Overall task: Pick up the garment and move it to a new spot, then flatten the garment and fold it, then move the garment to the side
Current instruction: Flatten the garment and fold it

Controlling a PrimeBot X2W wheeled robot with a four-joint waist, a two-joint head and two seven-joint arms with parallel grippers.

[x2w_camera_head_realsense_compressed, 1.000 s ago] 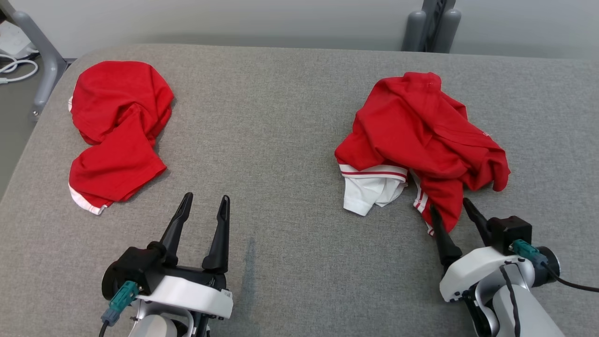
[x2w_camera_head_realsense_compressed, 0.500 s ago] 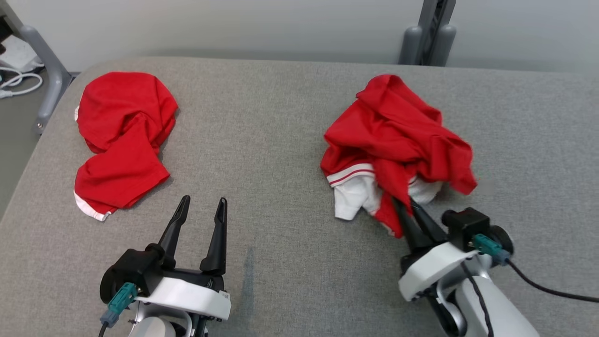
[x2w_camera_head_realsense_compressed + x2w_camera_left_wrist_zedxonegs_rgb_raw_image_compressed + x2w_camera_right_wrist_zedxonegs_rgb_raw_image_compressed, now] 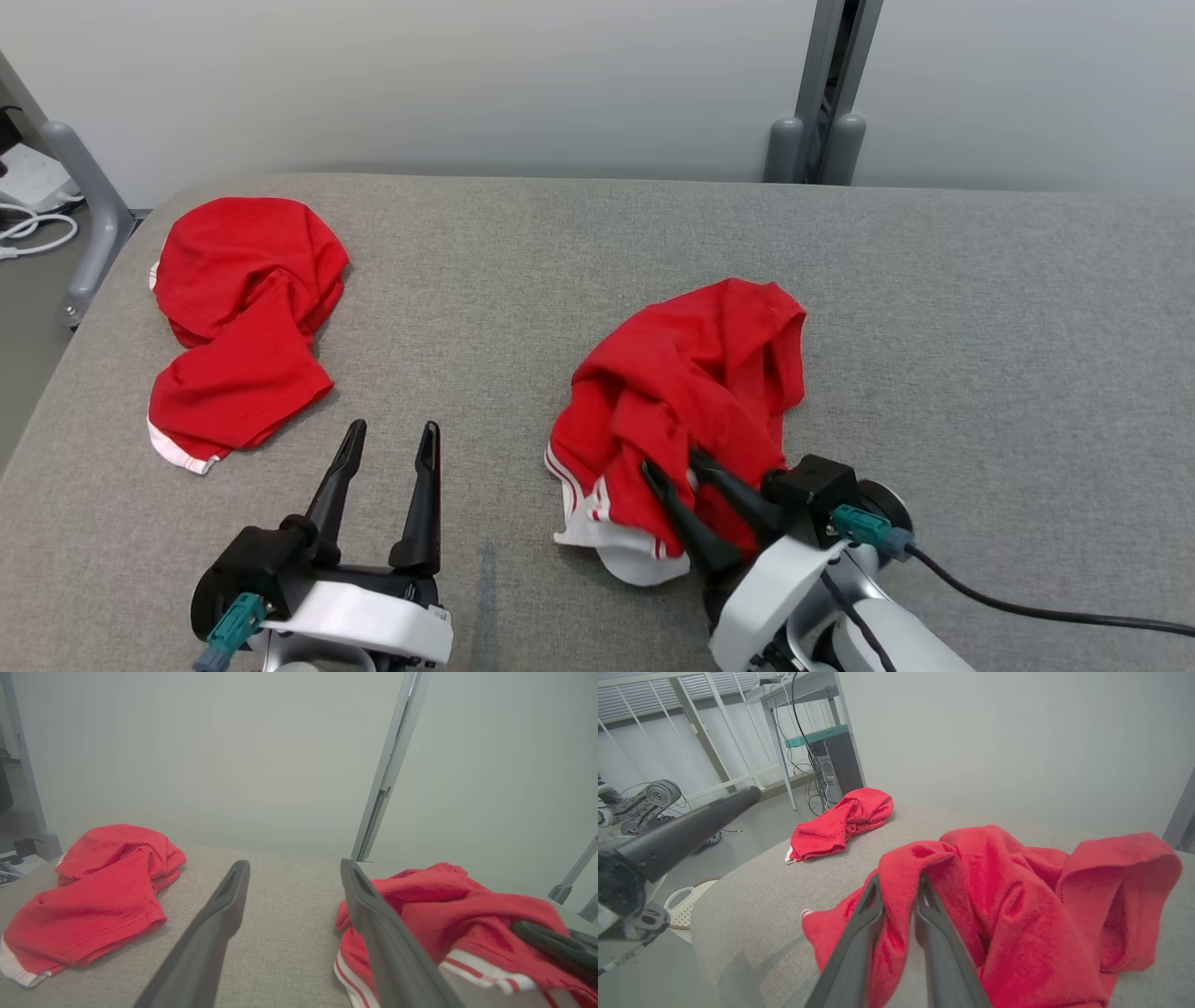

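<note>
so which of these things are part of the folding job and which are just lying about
In the job: crumpled red garment with white striped trim; right gripper, cloth between its fingers; grey fabric-covered table.
Lying about: second crumpled red garment at far left; open left gripper, idle; white cable on the floor.

**Table**: one. Top covered in grey woven fabric, with rounded far corners and a faint darker streak near the front edge, left of centre.

**Lying on it:** two items, well apart, with grey fabric between them.

1. **Garment**: red, with white trim carrying thin red stripes along its near hem. It is crumpled in a raised heap near the front, about mid-width.
2. **Red cloth**: has a narrow white edge at its near end. It is bunched and lapped over itself, close to the table's left edge.
</note>
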